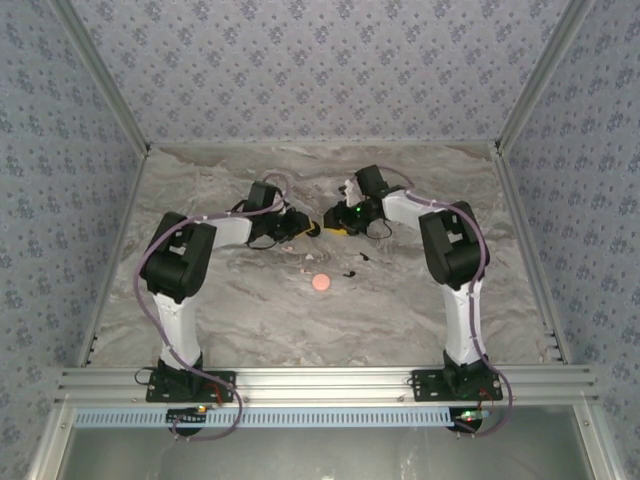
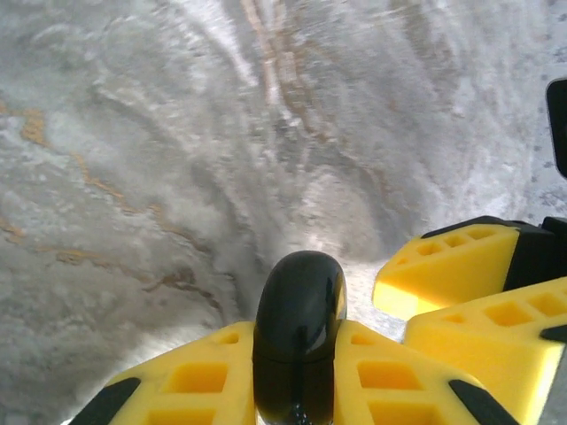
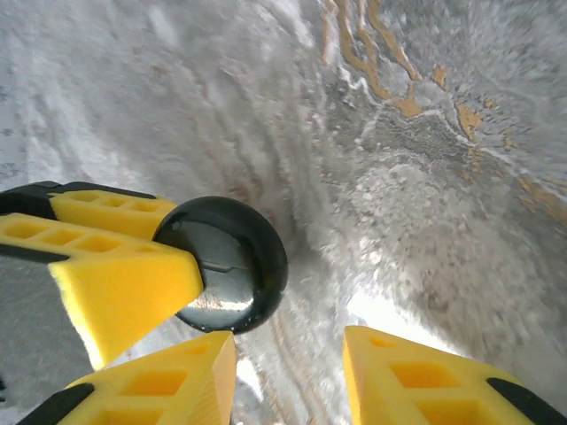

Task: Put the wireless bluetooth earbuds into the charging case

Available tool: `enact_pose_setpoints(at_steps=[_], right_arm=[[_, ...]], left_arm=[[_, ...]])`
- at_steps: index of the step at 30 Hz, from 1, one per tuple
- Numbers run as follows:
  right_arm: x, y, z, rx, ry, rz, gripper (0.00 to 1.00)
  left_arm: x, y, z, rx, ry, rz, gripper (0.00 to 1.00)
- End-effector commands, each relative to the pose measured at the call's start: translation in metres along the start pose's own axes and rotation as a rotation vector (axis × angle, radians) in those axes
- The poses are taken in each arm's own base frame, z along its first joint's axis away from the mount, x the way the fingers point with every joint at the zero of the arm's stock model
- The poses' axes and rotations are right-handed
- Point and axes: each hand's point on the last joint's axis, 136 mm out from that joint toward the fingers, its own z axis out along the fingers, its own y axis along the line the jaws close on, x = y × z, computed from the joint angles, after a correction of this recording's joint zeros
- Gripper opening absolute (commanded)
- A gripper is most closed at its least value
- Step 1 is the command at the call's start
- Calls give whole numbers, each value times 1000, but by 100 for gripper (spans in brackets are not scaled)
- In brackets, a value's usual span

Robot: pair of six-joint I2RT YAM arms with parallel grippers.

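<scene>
The charging case (image 2: pixel 297 319) is a glossy black round puck, held edge-on with its lid seam closed. My left gripper (image 2: pixel 297 376) is shut on it, above the table's middle (image 1: pixel 308 228). The case (image 3: pixel 232 264) also appears face-on in the right wrist view, clamped between the left gripper's yellow fingers (image 3: pixel 115 279). My right gripper (image 3: pixel 288 376) is open just beside the case, touching nothing; both of its fingers (image 2: pixel 447 266) show in the left wrist view. Two tiny black earbuds (image 1: pixel 351 271) (image 1: pixel 362 256) lie on the table, nearer than the grippers.
A small pink disc (image 1: pixel 320 283) lies on the marble table (image 1: pixel 250 310) left of the earbuds. Patterned walls enclose the table on three sides. Both arms reach inward and meet near the centre.
</scene>
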Motion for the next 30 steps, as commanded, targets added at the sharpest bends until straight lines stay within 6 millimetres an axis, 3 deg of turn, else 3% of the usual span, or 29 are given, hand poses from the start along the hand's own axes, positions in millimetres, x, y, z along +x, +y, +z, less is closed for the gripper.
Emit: enact_pose_setpoints(at_steps=[1,9,13,22,30], right_arm=[[-17,29,-43,-81,-95,-87,41],[-16,63,-110,-258,-204,-209,50],[-12,87,-133,-338,-221,-280,53],[-4,126,-147,-441,-210,-378,57],[8,152,-148,-512,-186,-460,55]], left_arm=[[-19,-52,-35,126,-73,136,20],[-18,-112,-76,324,-99,295,20],[-14,-137,-94,415,-120,373,20],[-1,-174,-123,532,-146,502,20],[7,-183,-131,549,-150,544,20]])
